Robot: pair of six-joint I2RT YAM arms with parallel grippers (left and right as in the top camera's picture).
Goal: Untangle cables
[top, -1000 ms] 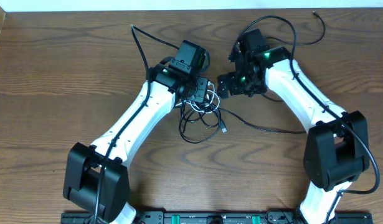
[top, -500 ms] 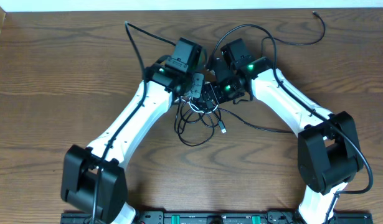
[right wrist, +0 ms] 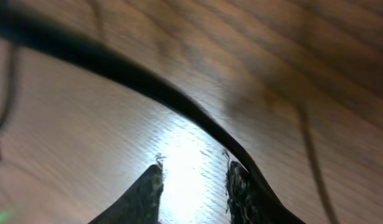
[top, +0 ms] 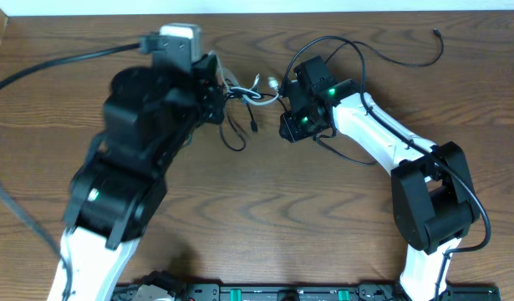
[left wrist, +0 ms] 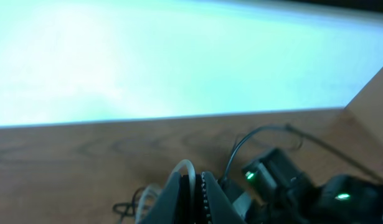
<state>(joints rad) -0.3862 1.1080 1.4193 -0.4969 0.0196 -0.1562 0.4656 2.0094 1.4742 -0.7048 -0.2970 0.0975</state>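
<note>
Two cords are hung from the left arm above the tabletop. The left jaws are pressed fully together, and a loop of the white cord is pinched at their tips. They are held high off the wood, close under the overhead camera. From them the white cord and the black cord are hung in a loose tangle, with a slack black loop and a small plug hung below. The right jaws are held partly apart, low over the tabletop. Nothing is seen between them, and a dark cable is passed just beside one fingertip. More black cord is laid out toward the far right corner.
</note>
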